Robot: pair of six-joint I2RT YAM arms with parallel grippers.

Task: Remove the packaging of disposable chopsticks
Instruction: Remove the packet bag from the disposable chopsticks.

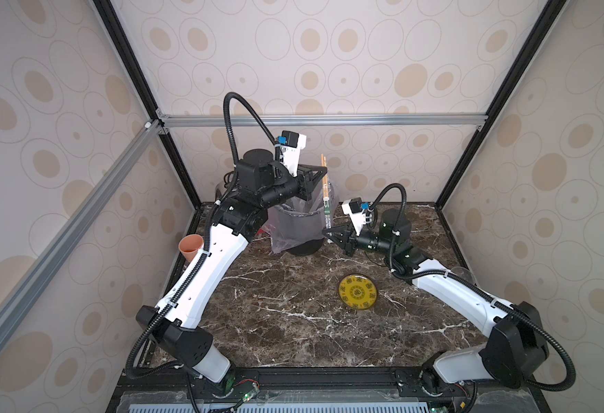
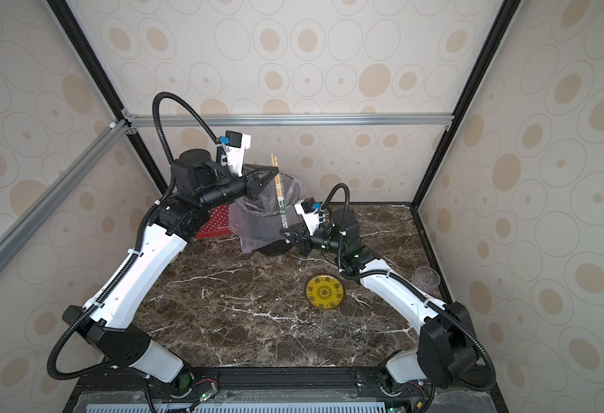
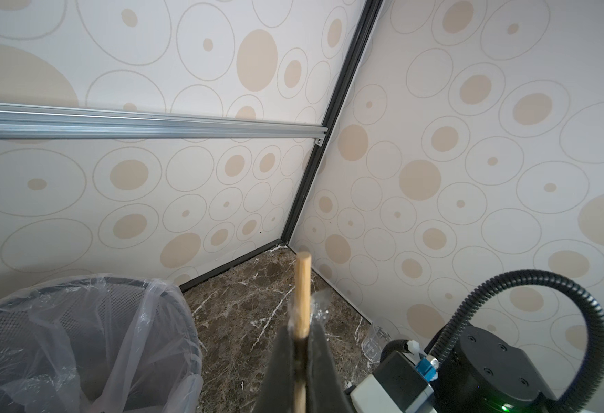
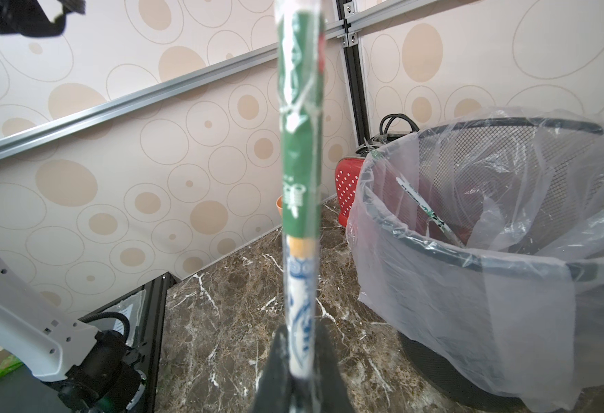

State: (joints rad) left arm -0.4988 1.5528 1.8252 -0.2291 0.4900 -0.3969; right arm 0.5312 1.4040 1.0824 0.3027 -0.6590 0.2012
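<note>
Left end effector (image 1: pixel 322 175) clamped on bare chopsticks (image 1: pixel 323 160); right end effector (image 1: pixel 329 234) clamped on sleeve (image 1: pixel 326 208) bottom. Sticks stiff, light; sleeve thin, probably slippery: grip ends firmly.

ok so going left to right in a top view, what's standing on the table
red dotted box → lined grey bin → yellow dish → clear cup
</note>
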